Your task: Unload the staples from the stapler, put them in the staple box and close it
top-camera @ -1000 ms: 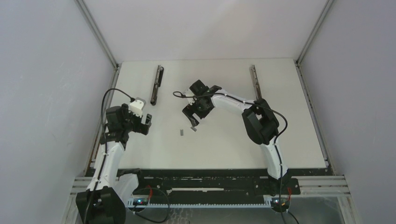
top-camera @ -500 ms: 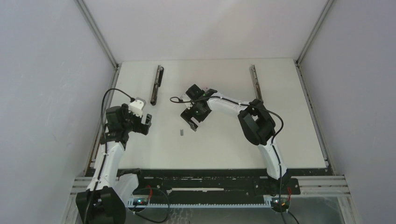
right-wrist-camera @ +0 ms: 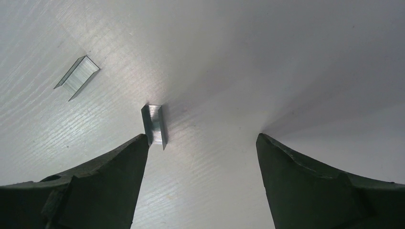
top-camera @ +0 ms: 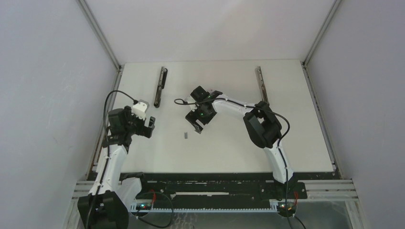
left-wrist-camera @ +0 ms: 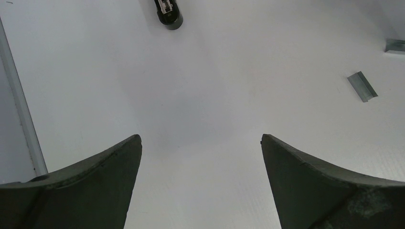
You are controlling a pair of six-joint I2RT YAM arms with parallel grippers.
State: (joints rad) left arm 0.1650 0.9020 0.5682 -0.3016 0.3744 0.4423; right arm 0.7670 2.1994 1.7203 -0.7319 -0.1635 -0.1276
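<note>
Two short grey strips of staples lie on the white table: one (top-camera: 185, 135) left of my right gripper (top-camera: 196, 126), one (top-camera: 197, 131) right at its fingertips. In the right wrist view the near strip (right-wrist-camera: 154, 125) lies on the table against the tip of the left finger (right-wrist-camera: 119, 167), and the other strip (right-wrist-camera: 77, 78) lies further left. My right gripper (right-wrist-camera: 200, 139) is open, holding nothing. A long black stapler (top-camera: 160, 87) lies opened flat at the back left. My left gripper (top-camera: 149, 127) is open and empty; its view shows the stapler's end (left-wrist-camera: 168, 12) and both strips (left-wrist-camera: 362, 86) (left-wrist-camera: 395, 46).
A second long stapler (top-camera: 260, 85) with a metal rail lies at the back right. Metal frame rails run along the table's left edge (top-camera: 106, 129) and right edge (top-camera: 319, 114). Grey walls close in both sides.
My right gripper has come down lower over the table and shifted slightly to the front and left. The staple strip at its tip now lies on the table. The left arm has not moved.
</note>
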